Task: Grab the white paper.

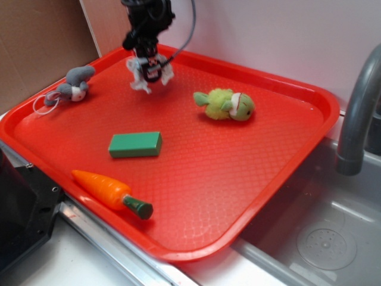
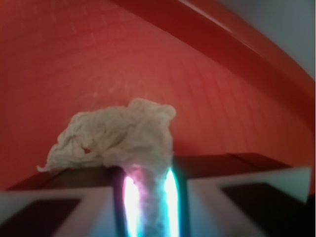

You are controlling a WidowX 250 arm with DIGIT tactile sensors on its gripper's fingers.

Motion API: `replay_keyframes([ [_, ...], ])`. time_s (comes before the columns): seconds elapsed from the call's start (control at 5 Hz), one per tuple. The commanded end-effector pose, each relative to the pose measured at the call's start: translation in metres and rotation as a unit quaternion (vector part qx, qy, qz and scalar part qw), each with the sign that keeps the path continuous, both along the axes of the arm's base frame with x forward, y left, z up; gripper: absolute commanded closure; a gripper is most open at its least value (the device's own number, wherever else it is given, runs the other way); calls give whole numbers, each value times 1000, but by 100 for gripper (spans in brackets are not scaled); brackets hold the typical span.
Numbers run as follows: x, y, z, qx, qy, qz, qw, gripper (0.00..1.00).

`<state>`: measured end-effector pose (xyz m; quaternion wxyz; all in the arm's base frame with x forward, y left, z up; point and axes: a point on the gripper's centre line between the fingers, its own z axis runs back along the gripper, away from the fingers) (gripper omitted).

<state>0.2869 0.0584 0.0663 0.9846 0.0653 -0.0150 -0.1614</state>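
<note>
The small crumpled wad of white tissue-like paper (image 1: pixel 145 72) is pinched between the black fingers (image 1: pixel 156 58) of the robot arm, at about 11 o'clock on the red plastic tray (image 1: pixel 238 179). In the wrist view the wad (image 2: pixel 118 136) is seen to be squeezed into the narrow gap between the two pads, which are nearly closed on it, while most of its bulk spills forward and towards 10 o'clock of the fingertips. In the exterior view the paper appears to be lifted just clear of the tray surface, though contact cannot be ruled out. No long axis worth aligning to is shown by the wad. The grasp is judged already made, so the coming move is probably a straight lift.
</note>
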Motion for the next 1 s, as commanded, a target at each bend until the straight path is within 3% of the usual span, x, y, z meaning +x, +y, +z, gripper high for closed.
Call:
replay_keyframes([
  [0.0,-29,-44,83,-92,-3,145,985,100],
  [0.2,-50,-70,111,-101,-1,162,982,100],
  [0.6,-77,-96,122,-65,-47,163,983,100],
  [0.8,-69,-86,117,-99,-34,152,983,100],
])
